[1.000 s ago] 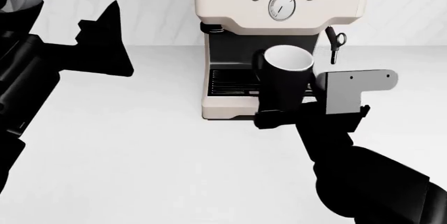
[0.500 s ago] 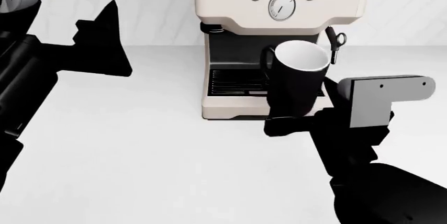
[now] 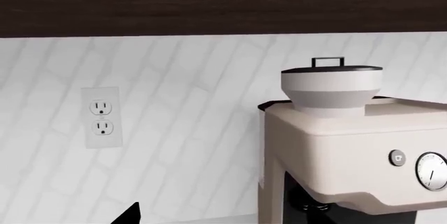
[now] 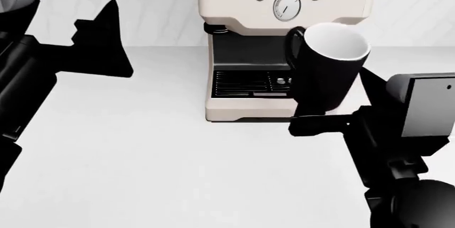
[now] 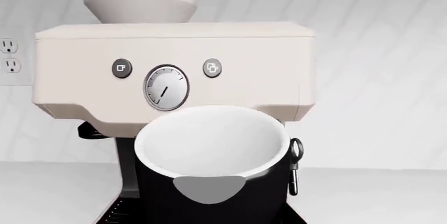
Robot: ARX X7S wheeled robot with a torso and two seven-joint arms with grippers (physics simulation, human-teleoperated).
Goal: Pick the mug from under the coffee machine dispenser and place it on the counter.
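Observation:
The black mug with a white interior is upright in my right gripper, which is shut on its lower body. The mug hangs above the white counter, in front of the right side of the cream coffee machine dispenser, outside the black recess and past the slotted drip tray. Its handle points toward the machine. In the right wrist view the mug fills the lower middle, with the machine behind it. My left gripper is open and empty, raised at the left, far from the mug.
The tiled back wall carries a power outlet left of the machine. A metal steam wand hangs at the machine's right side, close behind the mug. Both left fingertips show in the left wrist view.
My right gripper has carried the mug up, to the right and toward me, out of the recess and off the drip tray. The left arm has barely moved.

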